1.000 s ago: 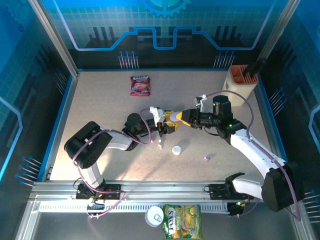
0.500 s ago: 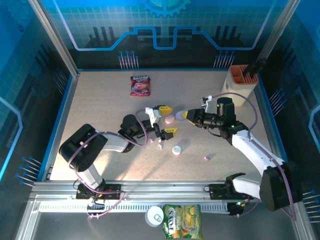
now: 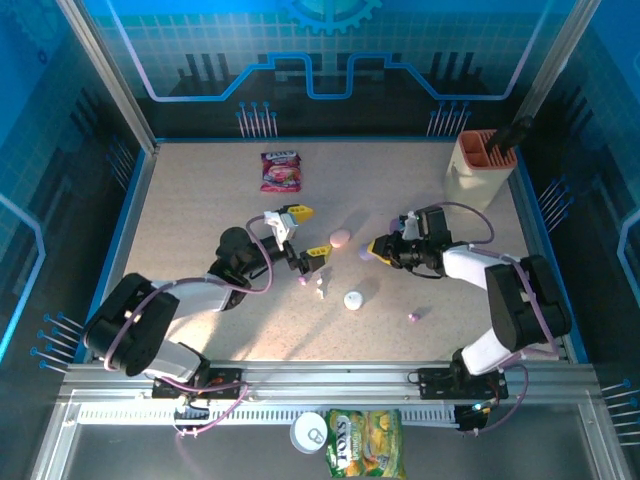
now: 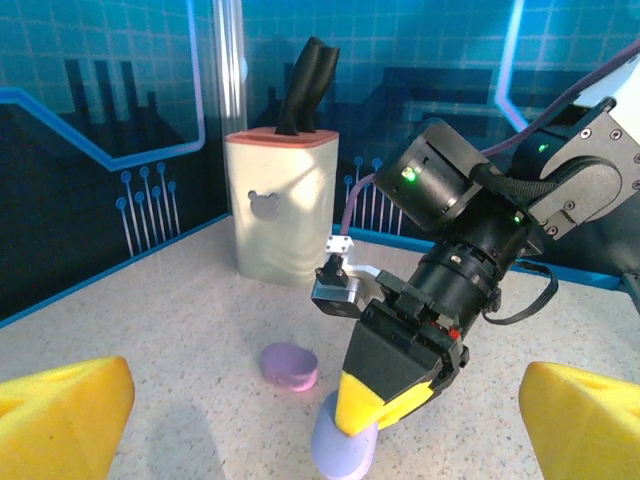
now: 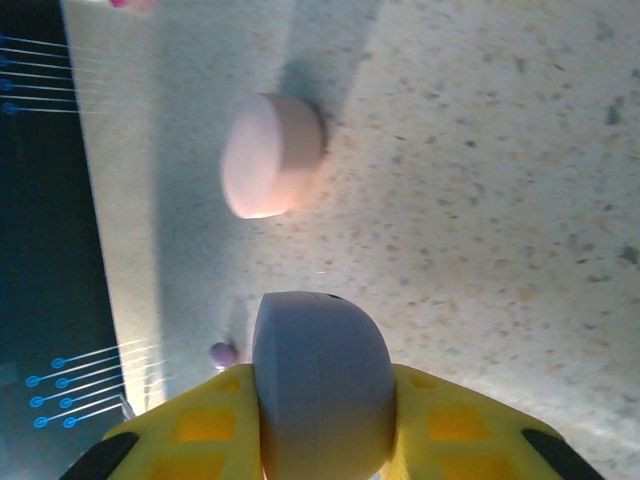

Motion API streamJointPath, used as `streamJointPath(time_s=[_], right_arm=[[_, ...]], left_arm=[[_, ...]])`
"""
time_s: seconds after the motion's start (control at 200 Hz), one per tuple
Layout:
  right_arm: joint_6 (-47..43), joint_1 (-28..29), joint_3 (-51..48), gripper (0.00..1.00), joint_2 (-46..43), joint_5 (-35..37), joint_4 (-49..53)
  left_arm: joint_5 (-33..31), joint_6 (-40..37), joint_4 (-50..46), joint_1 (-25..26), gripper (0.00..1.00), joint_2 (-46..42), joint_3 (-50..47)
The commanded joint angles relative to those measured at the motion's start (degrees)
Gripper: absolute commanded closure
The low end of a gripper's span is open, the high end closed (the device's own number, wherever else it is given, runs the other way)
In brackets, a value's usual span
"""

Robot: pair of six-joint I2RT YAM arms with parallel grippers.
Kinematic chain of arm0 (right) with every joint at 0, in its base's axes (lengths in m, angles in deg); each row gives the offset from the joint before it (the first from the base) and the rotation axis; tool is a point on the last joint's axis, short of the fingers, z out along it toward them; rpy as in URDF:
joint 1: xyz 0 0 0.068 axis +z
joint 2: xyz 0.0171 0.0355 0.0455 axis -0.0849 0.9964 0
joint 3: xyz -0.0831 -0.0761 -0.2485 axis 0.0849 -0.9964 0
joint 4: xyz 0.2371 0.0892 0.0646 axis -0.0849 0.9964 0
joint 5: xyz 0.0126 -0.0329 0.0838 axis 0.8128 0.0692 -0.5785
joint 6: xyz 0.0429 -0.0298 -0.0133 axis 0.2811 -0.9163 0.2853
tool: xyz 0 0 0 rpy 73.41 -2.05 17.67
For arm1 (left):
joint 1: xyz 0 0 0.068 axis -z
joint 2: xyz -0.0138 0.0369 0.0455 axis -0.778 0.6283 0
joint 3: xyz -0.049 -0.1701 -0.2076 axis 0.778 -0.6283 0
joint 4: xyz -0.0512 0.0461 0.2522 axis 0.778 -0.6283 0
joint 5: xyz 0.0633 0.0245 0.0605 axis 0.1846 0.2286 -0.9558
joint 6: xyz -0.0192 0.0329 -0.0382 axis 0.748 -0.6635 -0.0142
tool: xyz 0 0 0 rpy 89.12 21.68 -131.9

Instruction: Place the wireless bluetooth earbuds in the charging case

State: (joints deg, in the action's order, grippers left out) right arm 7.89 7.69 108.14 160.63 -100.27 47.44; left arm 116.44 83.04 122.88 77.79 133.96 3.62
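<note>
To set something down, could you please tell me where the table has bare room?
Bare: the far strip between the red snack packet and the beige holder, and the far-left corner beside that packet. Crowded: the middle, where the left gripper, the right gripper with its purple case, the pink case and the white case cluster.

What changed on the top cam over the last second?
Left pincer opened, released the purple case and drew back left. Right pincer, shut on the purple case, pulled back right. White round piece, loose purple earbud and snack packet unchanged.
</note>
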Motion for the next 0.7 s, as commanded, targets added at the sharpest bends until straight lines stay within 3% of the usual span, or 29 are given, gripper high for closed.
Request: streamJointPath(time_s=[0.0, 0.18, 0.385, 0.54, 0.695], right_arm=[[-2.47, -0.94, -0.58, 0.79, 2.36, 0.66, -2.77], [-5.49, -1.45, -0.24, 0.70, 3.16, 3.41, 0.79], [-12.81, -3.22, 3.24, 0.48, -1.06, 7.75, 11.84], [-20.40, -2.90, 8.68, 0.41, -4.88, 16.93, 22.14], [-26.23, -0.99, 16.12, 0.35, -4.34, 30.84, 28.75]], left_arm=[[-3.43, -4.66, -9.38, -0.58, 0.01, -3.64, -0.61], [-6.69, -7.42, -18.41, -0.59, 0.01, -6.57, 0.47], [-10.81, -9.25, -40.96, -0.36, 0.01, -6.29, 9.02], [-13.21, -9.59, -42.11, 0.00, 0.01, -6.06, 9.30], [-12.68, -9.37, -41.44, 0.12, 0.01, -5.76, 9.03]])
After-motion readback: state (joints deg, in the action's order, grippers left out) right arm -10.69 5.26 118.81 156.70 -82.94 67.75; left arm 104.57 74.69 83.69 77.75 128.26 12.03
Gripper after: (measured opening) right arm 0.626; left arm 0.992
